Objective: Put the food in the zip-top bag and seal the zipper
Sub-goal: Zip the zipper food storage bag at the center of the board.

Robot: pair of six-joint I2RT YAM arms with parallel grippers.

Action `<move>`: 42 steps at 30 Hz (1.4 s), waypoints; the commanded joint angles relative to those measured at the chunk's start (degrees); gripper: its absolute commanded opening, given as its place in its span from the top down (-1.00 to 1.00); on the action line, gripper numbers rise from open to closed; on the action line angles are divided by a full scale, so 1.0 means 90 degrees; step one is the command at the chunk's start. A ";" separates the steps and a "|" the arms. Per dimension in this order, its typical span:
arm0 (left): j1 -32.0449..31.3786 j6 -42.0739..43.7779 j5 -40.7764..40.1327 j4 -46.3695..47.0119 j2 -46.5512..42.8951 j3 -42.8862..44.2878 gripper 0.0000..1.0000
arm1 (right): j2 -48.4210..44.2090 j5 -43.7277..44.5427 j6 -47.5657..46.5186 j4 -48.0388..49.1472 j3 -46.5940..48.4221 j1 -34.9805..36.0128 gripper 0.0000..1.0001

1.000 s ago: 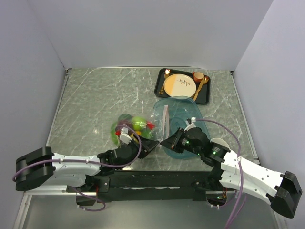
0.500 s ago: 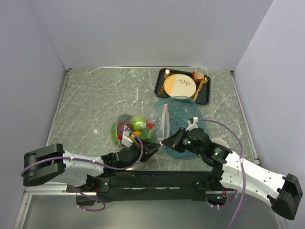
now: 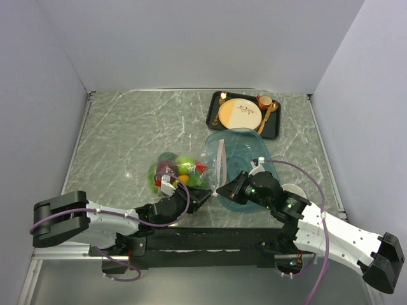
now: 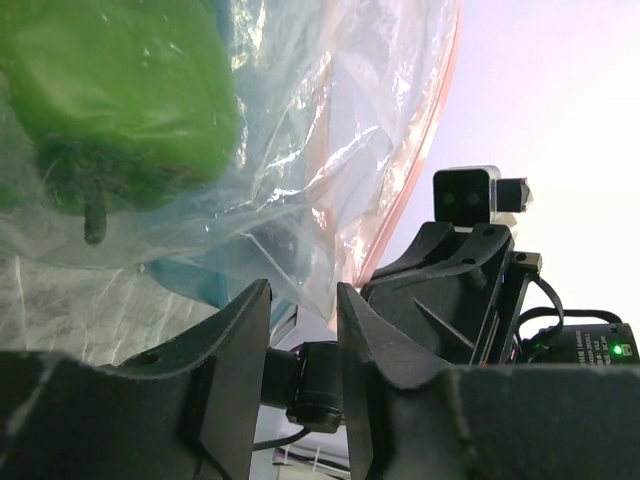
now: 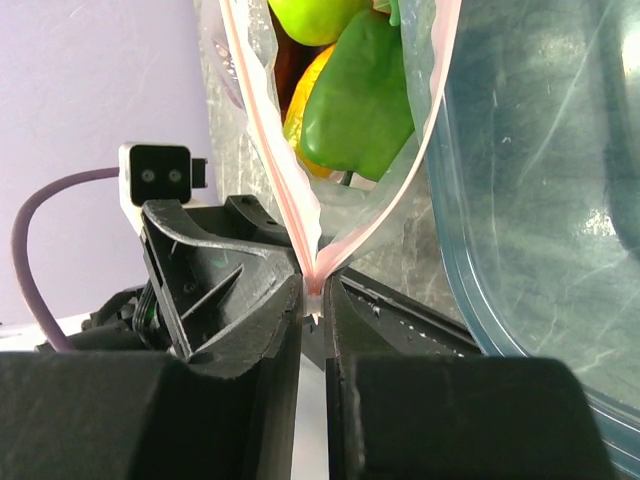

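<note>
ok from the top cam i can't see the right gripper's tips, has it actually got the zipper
observer: yes, the right wrist view shows the right gripper pinched on the zipper at the end where its two pink strips meet.
operator: and is the left one clamped on the bag
observer: not as far as i can see. in the left wrist view the left gripper has its fingers apart, and the zip-top bag film only dips toward the gap.
</note>
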 commanded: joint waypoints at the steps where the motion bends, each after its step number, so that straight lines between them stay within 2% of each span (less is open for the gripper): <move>1: -0.0032 -0.0026 -0.0207 0.0524 0.0122 -0.0010 0.24 | -0.0077 -0.0029 -0.0089 0.0022 -0.0016 0.0038 1.00; 10: -0.0032 -0.0064 -0.0002 0.0730 0.0268 0.0038 0.15 | 0.0040 -0.0058 -0.0157 0.0061 0.0013 0.0038 1.00; 14: -0.0032 -0.0143 0.0047 0.0749 0.0307 0.0019 0.19 | 0.0089 -0.0048 -0.0186 0.0052 0.0033 0.0038 1.00; 19: -0.0022 -0.0133 0.0027 0.0750 0.0298 0.0028 0.43 | 0.0099 -0.0039 -0.0216 0.0003 0.0053 0.0028 1.00; 24: -0.0022 -0.0094 0.0037 0.0798 0.0307 0.0038 0.49 | 0.0108 -0.0068 -0.0235 -0.0007 0.0053 0.0028 1.00; 27: -0.0022 -0.0104 0.0047 0.0779 0.0307 0.0039 0.61 | 0.0128 -0.0078 -0.0235 0.0003 0.0053 0.0038 1.00; 32: -0.0013 -0.0094 0.0086 0.0779 0.0307 0.0058 0.94 | 0.0225 -0.0136 -0.0274 0.0032 0.0062 0.0038 1.00; 35: -0.0013 -0.0075 0.0125 0.0847 0.0317 0.0029 0.99 | 0.0294 -0.0156 -0.0304 0.0042 0.0092 0.0038 1.00; 37: -0.0012 -0.0114 0.0135 0.0857 0.0317 -0.0010 0.95 | 0.0304 -0.0136 -0.0314 0.0032 0.0111 0.0048 1.00; 38: -0.0022 -0.0114 0.0125 0.0866 0.0307 -0.0030 0.81 | 0.0275 -0.0107 -0.0323 0.0022 0.0121 0.0029 1.00; 39: -0.0013 -0.0152 0.0125 0.0915 0.0298 -0.0059 0.59 | 0.0236 -0.0049 -0.0352 0.0013 0.0131 0.0038 1.00; 40: -0.0022 -0.0182 0.0106 0.0973 0.0307 -0.0166 0.23 | 0.0226 0.0010 -0.0382 -0.0026 0.0189 0.0038 1.00; 42: -0.0022 -0.0260 0.0115 0.1061 0.0288 -0.0254 0.07 | 0.0187 0.0078 -0.0489 -0.0182 0.0296 0.0038 1.00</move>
